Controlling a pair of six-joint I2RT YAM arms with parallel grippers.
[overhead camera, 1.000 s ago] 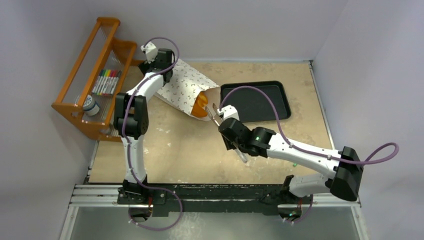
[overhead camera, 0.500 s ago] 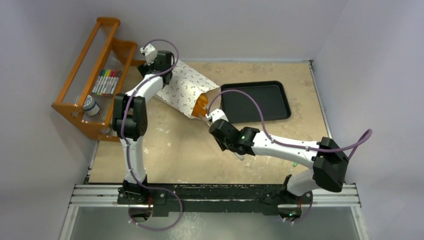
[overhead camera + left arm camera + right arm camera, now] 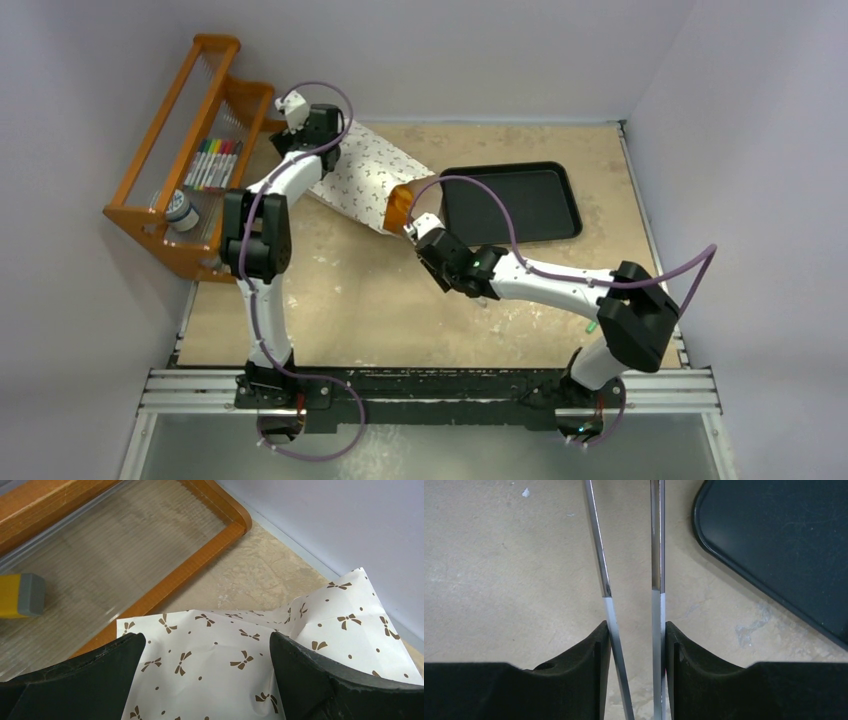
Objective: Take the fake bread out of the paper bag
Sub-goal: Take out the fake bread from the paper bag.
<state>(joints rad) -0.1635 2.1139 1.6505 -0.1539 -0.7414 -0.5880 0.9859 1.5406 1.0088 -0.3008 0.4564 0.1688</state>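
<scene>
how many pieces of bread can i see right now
1: an orange piece sits in the open mouth of the paper bag. More may be hidden inside.

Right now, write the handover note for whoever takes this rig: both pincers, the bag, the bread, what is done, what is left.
Left pincer: open, over the closed end of the paper bag, not gripping it.
Right pincer: shut on a pair of tongs, blades apart, pointed toward the bag's mouth.
Fake bread: orange pieces show inside the mouth, which opens beside the black tray.
Done: tongs are in hand at the mouth; whether they touch bread cannot be told.
Left: all of it. No piece shows outside the bag. Probably pinch one with the tongs and draw it out.
</scene>
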